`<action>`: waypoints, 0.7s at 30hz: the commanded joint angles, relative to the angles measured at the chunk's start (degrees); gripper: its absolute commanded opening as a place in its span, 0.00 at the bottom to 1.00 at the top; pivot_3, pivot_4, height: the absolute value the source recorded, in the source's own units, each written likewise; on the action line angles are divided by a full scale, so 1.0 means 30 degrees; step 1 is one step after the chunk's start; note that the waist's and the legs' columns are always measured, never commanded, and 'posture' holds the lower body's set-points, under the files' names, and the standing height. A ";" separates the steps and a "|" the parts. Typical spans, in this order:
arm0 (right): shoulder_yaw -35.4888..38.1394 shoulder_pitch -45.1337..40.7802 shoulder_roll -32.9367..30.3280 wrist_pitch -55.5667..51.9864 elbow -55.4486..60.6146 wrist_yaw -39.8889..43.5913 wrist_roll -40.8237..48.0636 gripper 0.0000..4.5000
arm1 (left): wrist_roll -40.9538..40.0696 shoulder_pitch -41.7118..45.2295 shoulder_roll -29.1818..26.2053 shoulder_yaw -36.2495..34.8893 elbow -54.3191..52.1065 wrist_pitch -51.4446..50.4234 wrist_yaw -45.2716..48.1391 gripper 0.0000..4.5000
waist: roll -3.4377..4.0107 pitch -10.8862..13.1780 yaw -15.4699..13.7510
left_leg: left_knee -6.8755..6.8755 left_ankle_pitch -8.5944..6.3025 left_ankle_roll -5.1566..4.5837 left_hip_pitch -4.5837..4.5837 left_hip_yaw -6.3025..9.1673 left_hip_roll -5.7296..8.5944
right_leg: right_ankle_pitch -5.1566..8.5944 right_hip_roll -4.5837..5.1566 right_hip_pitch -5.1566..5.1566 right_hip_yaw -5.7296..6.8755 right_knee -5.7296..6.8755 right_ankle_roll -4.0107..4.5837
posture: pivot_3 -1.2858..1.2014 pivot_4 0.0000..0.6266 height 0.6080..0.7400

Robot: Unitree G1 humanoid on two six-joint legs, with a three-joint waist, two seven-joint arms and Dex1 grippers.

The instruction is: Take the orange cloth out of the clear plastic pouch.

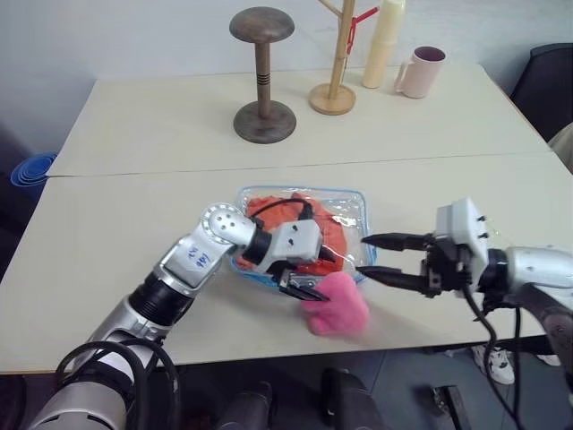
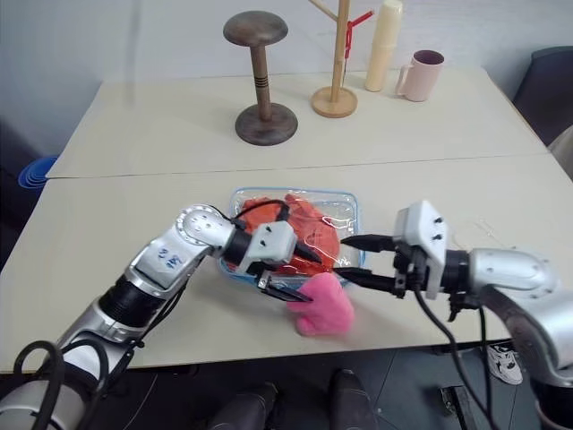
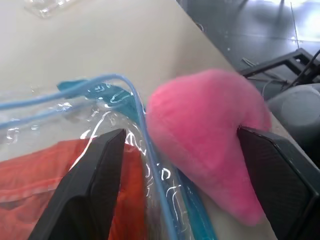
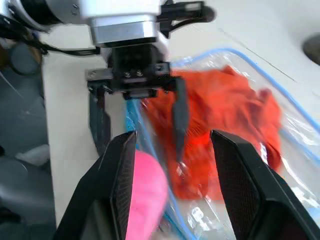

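Clear plastic pouch [image 1: 349, 208] lies flat on the table [image 1: 134, 206] near its front edge, orange cloth [image 1: 331, 235] inside it. Left gripper [image 1: 303, 288] at the pouch's near edge, fingers spread: one over the pouch, the other by the pink plush [image 1: 338, 306], gripping nothing. Right gripper [image 1: 369, 257] just beside the pouch's right end, fingers apart, empty
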State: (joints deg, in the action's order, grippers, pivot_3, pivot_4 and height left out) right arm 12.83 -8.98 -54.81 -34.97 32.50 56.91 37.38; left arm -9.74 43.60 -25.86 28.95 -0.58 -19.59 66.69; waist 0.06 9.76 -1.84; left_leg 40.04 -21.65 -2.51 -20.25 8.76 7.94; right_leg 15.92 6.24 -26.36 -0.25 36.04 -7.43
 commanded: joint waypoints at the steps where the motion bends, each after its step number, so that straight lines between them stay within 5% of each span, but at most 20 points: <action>1: -0.1467 0.0889 -0.1857 0.5317 -0.2619 0.0962 -0.5651 0.54 | 0.0482 0.0067 0.0287 0.0093 0.0037 0.0774 0.0198 0.83 | -0.0004 -0.0002 0.0003 | 0.0006 0.0001 -0.0003 0.0002 -0.0008 0.0001 | -0.0002 0.0001 0.0002 0.0001 0.0003 -0.0004 | 0.52 0.24 1.00; 5: -0.3781 -0.0161 -0.1614 0.9633 -0.5461 0.0946 -0.9085 0.54 | 0.0592 -0.0053 0.0352 -0.0088 0.0136 0.1001 0.0434 0.83 | -0.0003 -0.0002 0.0089 | 0.0006 0.0004 -0.0008 0.0012 -0.0048 0.0005 | -0.0005 0.0000 -0.0009 0.0017 0.0018 -0.0009 | 0.52 0.24 1.00; 9: -0.5437 -0.1425 -0.0903 1.3147 -0.7404 0.0862 -1.1219 0.55 | 0.0437 -0.0167 0.0313 -0.0376 0.0068 0.1037 0.0592 0.65 | -0.0002 -0.0003 0.0154 | 0.0002 0.0005 -0.0006 0.0014 -0.0074 -0.0004 | -0.0005 -0.0006 -0.0036 0.0019 0.0034 -0.0010 | 0.52 0.24 1.00; 18: -0.6539 -0.2693 0.0458 1.5832 -0.8616 0.1136 -1.2013 0.55 | -0.0045 -0.0472 0.0314 -0.0762 -0.0694 0.0375 0.0978 0.05 | -0.0001 -0.0003 0.0093 | 0.0019 0.0009 -0.0014 0.0007 -0.0051 0.0011 | -0.0006 -0.0004 -0.0028 0.0023 0.0033 -0.0012 | 0.52 0.24 1.00; 21: -0.6705 -0.2965 0.0815 1.6156 -0.9117 0.1184 -1.2133 0.50 | -0.0031 -0.0482 0.0361 -0.0807 -0.0831 0.0228 0.0963 0.00 | -0.0001 -0.0003 0.0120 | 0.0015 0.0009 -0.0014 0.0007 -0.0053 0.0008 | -0.0006 -0.0007 -0.0031 0.0027 0.0035 -0.0011 | 0.52 0.24 1.00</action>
State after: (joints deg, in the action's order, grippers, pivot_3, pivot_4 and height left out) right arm -7.56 -17.07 -53.03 12.40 4.81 60.49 0.67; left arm -9.00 42.18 -25.09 27.75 -0.63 -18.82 69.52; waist 0.06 9.75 -1.48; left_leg 40.09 -21.62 -2.55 -20.22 8.59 7.97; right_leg 15.90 6.21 -26.45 -0.17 36.14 -7.46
